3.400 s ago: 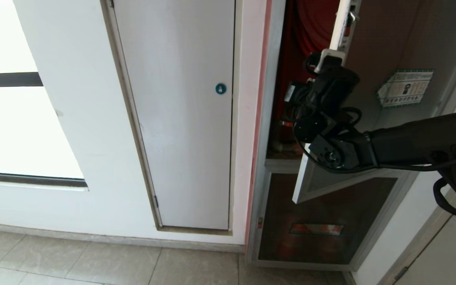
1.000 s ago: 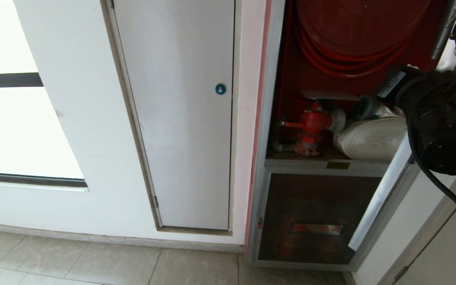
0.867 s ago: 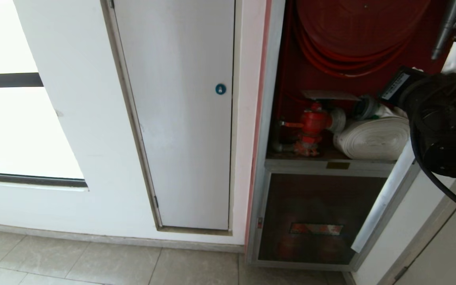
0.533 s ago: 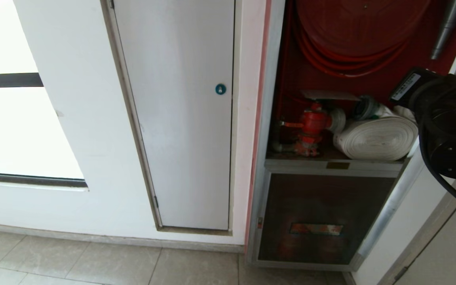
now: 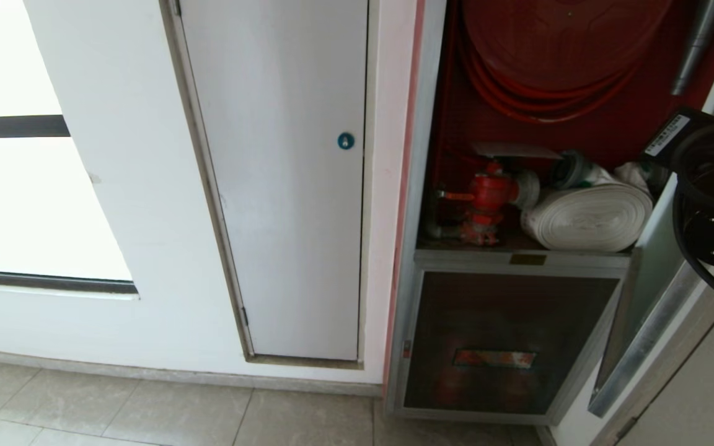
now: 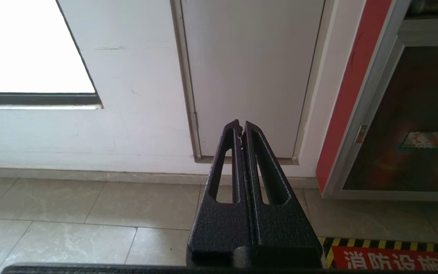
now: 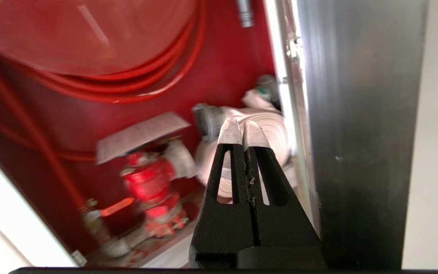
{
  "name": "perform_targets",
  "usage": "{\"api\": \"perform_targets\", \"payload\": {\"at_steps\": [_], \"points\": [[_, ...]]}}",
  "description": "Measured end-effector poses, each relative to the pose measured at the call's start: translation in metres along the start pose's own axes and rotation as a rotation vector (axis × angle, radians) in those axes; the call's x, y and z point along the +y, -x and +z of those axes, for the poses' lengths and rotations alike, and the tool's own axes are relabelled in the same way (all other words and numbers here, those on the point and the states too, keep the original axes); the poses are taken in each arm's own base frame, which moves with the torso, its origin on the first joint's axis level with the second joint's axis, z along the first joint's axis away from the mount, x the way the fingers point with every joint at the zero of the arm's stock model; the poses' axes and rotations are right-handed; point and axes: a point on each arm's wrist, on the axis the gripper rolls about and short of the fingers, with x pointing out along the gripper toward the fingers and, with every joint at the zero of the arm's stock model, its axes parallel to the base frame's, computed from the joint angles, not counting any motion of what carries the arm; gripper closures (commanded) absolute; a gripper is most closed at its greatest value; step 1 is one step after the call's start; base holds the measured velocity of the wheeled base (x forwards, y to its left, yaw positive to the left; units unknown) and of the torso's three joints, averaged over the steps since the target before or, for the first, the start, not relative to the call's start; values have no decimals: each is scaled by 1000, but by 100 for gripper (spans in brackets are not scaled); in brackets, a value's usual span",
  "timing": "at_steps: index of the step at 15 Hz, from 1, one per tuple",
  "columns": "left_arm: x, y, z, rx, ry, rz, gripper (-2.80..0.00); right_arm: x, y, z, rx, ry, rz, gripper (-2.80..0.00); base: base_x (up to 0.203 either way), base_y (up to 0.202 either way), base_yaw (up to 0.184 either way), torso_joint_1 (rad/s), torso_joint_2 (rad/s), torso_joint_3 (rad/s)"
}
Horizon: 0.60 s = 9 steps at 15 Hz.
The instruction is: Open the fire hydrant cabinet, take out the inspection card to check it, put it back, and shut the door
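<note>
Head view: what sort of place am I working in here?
Probably an indoor corridor or lobby of a public building: a wall-mounted fire hydrant cabinet standing open with a red hose reel inside, a locked white service door beside it, and a tiled floor.

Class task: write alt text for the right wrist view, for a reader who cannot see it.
The shut right gripper points into the open fire hydrant cabinet, empty. Beyond it a pale inspection card rests on a red valve, beside a white rolled hose.
</note>
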Motion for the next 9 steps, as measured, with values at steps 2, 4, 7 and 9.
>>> {"api": "perform_targets", "payload": {"at_steps": [2,4,7,9], "points": [[0,0,0,0,0,0,0,-5,-4,2,-8,16,-34,0,0,0,0,0,0,0],[0,0,0,0,0,0,0,-10,-7,4,-15,20,-60,0,0,0,0,0,0,0],[0,0,0,0,0,0,0,-18,-8,7,-26,27,-82,0,0,0,0,0,0,0],[0,0,0,0,0,0,0,-21,-7,9,-31,26,-76,0,0,0,0,0,0,0]]}}
